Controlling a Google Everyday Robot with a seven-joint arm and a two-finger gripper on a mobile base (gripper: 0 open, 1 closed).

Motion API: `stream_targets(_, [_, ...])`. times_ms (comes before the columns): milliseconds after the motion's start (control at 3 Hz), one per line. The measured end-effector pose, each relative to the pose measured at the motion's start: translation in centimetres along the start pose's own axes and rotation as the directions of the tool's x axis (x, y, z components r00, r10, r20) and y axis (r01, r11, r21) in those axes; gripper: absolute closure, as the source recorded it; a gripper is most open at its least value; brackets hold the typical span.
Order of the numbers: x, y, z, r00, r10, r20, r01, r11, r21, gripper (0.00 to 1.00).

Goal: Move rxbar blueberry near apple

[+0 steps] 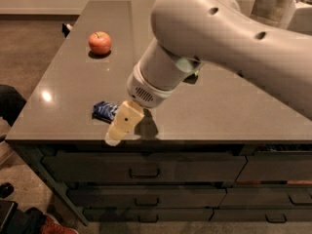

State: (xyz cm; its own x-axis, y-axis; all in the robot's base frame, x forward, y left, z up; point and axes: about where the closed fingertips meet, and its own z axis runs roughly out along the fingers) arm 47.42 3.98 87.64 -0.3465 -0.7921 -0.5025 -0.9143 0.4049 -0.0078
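Note:
The rxbar blueberry (104, 110), in a dark blue wrapper, lies flat near the counter's front left edge. Its right end is hidden behind my gripper (119, 128). My gripper hangs over the front edge, right beside the bar and overlapping it in view. I cannot tell whether it touches the bar. The red-orange apple (99, 43) sits at the far left of the counter, well behind the bar. My big grey arm (219, 38) crosses the upper right of the view.
The grey counter (73, 82) has drawers with handles (144, 172) below its front edge. Metal containers (273, 1) stand at the back right. Dark things lie on the floor at the left (9, 106).

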Motion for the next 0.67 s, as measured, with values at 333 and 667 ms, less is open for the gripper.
stream_targets(333, [-1.5, -0.6, 2.0, 0.999, 0.035, 0.013, -0.035, 0.9993, -0.014, 0.00])
stream_targets(667, [-2.5, -1.5, 3.8, 0.998, 0.059, -0.001, -0.059, 0.9982, -0.011, 0.00])
